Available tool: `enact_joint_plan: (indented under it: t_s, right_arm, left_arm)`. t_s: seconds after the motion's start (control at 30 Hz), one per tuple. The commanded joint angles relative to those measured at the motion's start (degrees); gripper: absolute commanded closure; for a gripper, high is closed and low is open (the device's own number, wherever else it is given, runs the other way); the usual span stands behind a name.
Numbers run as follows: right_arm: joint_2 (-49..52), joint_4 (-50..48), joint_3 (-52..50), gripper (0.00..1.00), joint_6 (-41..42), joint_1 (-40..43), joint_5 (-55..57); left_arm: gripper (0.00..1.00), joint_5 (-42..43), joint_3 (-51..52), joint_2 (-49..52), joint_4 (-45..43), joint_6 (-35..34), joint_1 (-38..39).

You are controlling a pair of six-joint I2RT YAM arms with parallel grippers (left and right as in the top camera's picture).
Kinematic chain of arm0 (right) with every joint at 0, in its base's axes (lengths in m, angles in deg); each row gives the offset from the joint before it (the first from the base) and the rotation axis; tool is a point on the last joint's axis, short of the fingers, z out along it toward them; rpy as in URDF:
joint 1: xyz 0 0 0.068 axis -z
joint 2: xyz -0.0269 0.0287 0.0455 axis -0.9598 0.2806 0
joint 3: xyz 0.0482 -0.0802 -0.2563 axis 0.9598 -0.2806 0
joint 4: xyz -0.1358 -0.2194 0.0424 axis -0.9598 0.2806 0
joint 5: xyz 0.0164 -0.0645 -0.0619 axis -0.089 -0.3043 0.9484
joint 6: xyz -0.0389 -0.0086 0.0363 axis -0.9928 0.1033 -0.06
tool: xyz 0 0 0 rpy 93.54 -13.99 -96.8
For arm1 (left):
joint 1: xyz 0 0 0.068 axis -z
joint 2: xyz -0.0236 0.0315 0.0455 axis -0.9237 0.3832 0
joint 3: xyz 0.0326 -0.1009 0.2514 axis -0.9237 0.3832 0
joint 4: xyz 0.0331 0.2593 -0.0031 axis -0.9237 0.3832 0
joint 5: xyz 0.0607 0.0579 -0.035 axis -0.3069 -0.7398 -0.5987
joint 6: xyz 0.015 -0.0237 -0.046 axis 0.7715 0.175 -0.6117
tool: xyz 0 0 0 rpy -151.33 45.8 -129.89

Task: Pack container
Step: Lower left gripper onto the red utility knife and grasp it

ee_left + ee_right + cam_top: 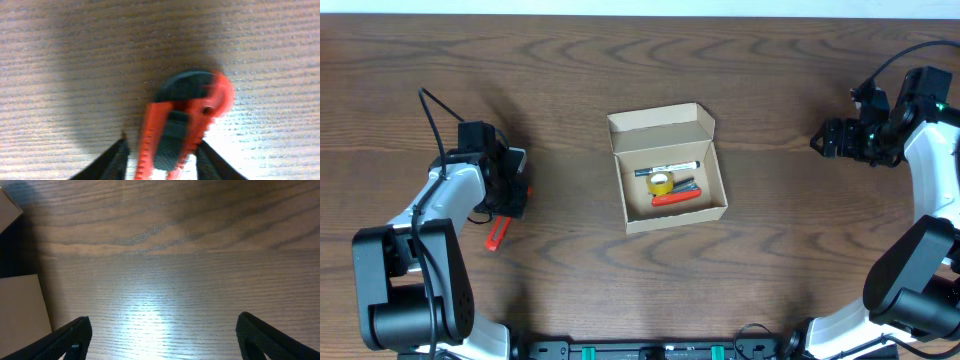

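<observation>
A dark wood-grain table (pixel 570 60) fills every view, with a pale strip (pixel 720 6) past its far edge and bright glare (pixel 150 317) on the grain.

container (pixel 660 122) ctr of table (pixel 570 80), tool (pixel 497 236) far l

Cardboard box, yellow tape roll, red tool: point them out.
cardboard box (pixel 660 128), overhead view, open lid flap
yellow tape roll (pixel 660 184), overhead view, top face
red tool (pixel 149 135), left wrist view, left red arm

Robotics lab: left arm (pixel 445 195) and right arm (pixel 930 160) flank wooden table (pixel 570 80).
</observation>
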Motion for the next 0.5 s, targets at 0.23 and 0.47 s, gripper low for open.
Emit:
enact_joint_plan:
  t_s: [0.23,0.47]
  right_arm:
    - [0.00,0.04,-0.15,0.15,-0.76,-0.39,-0.85]
    - [0.00,0.07,-0.15,0.15,-0.76,-0.39,-0.85]
  left_arm:
    - [0.94,-0.87,1.51,3.08,1.01,-8.11,-0.02]
    - [0.94,5.49,1.36,2.80,1.60,-10.58,-0.02]
